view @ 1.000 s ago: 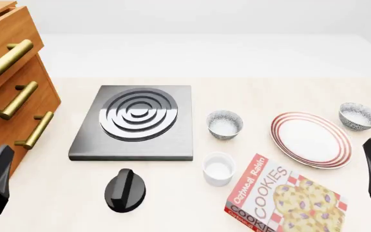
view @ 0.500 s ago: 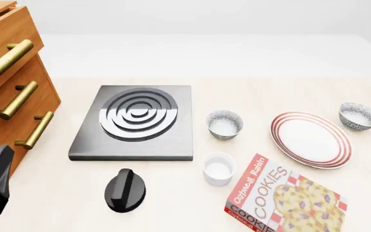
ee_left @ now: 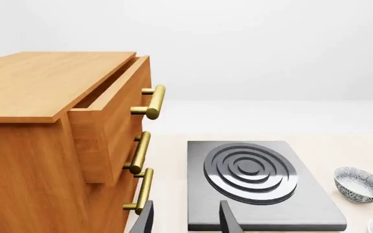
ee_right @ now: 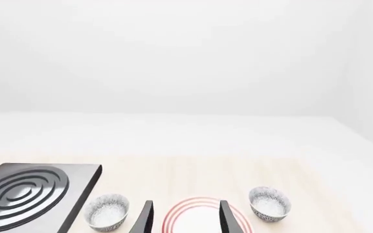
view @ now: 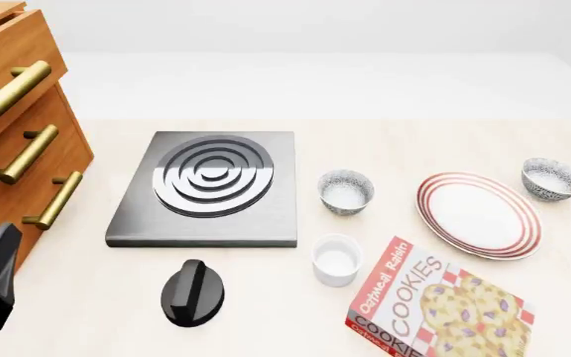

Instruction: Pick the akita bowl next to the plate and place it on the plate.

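Pale wood forms the bench (view: pixel 434 141), backed by a plain white wall, and everything for the job sits toward its right side. The plate (view: pixel 479 214) lies flat with two speckled bowls flanking it: one just beside its far right rim (view: pixel 549 178), the other a little farther off on its left (view: pixel 346 191), nearer the stove burner (view: pixel 209 187). Judging by closeness, the akita bowl beside the right rim is the one meant, and it stands upright on the bench, apart from the plate and ungrasped. The right gripper (ee_right: pixel 183 218) shows spread fingers holding nothing, framing the plate with a bowl to either side, which suggests the arm is lining up an approach rather than committing to a grasp. In the front view only a dark part of that arm shows at the right edge, near the right-hand bowl. The left gripper (ee_left: pixel 185 221) also has parted, empty fingers and points toward the burner and the wooden drawer cabinet (ee_left: pixel 57 145), parked out of the way. A ramekin (view: pixel 336 259), cookie box (view: pixel 434 305) and black knob (view: pixel 192 293) lie nearer the camera, clear of the likely path.
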{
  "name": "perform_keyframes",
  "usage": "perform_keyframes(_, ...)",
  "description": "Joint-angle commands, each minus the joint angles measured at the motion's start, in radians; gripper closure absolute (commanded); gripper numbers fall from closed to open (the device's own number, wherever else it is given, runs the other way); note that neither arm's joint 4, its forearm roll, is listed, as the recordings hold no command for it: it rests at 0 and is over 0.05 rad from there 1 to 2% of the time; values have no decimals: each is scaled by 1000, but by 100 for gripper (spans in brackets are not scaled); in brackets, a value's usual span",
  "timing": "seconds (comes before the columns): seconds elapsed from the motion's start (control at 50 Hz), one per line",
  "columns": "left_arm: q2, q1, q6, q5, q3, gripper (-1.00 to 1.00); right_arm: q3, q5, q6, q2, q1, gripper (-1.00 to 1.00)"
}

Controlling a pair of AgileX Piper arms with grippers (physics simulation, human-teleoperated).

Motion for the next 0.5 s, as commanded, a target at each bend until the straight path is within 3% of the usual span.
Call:
perform_keyframes(0.02,0,0,0,0,0,-100,-5,-42,-1,44,-4,-100)
perform_keyframes(0.5,0,0,0,0,0,-100,-24,-174,-2,188,-26,-100)
